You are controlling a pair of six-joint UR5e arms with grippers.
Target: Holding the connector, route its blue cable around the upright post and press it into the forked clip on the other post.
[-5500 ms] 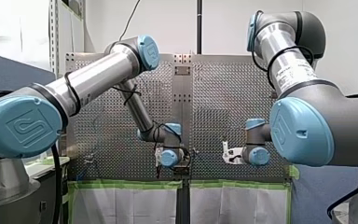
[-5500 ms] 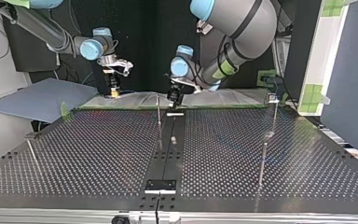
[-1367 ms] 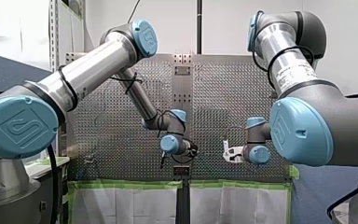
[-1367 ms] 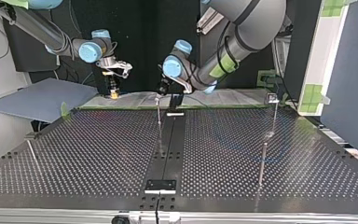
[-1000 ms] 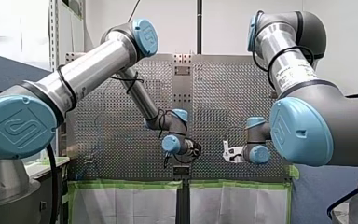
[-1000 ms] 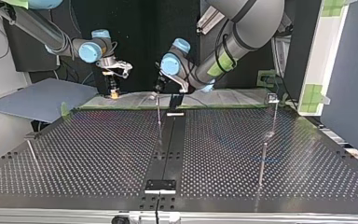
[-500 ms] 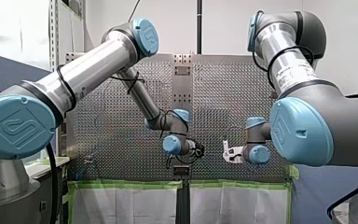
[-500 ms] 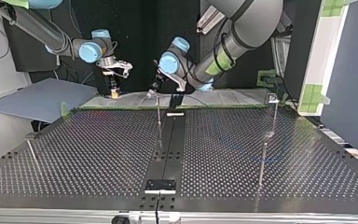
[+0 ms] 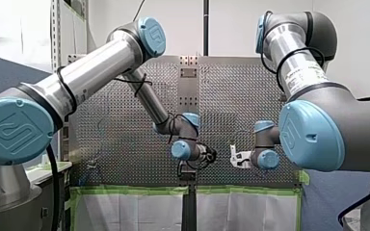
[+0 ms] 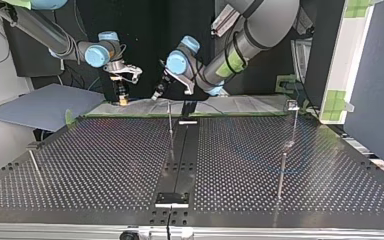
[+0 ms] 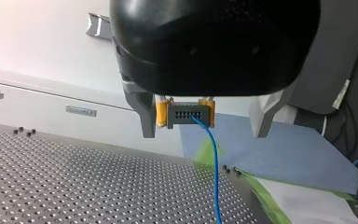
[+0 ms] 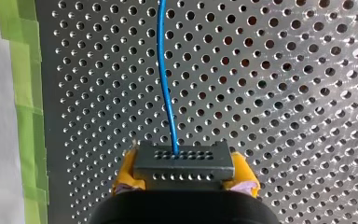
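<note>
A small grey connector (image 12: 184,161) sits between the yellow pads (image 12: 126,175) of my right gripper (image 12: 184,173), which is shut on it. Its blue cable (image 12: 165,79) runs straight ahead over the perforated table. In the left wrist view the same connector (image 11: 186,115) hangs ahead, framed by the metal fingers (image 11: 145,116) of my left gripper (image 11: 204,135), which is open and holds nothing. The blue cable (image 11: 214,177) drops from the connector. In the top view my left gripper (image 10: 157,93) hovers by the thin upright post (image 10: 170,122), a short way from my right gripper (image 10: 122,96).
A post with a clip on top (image 10: 292,106) stands at the top view's right, with another post (image 10: 281,172) nearer the camera and a short one (image 10: 33,156) at the left. Green tape (image 12: 21,56) edges the perforated table (image 10: 105,165). A blue-grey sheet (image 10: 40,107) lies beyond it.
My left gripper has swung toward the top view's left, past the upright post and closer to my right gripper, and stays open. My right arm has not moved.
</note>
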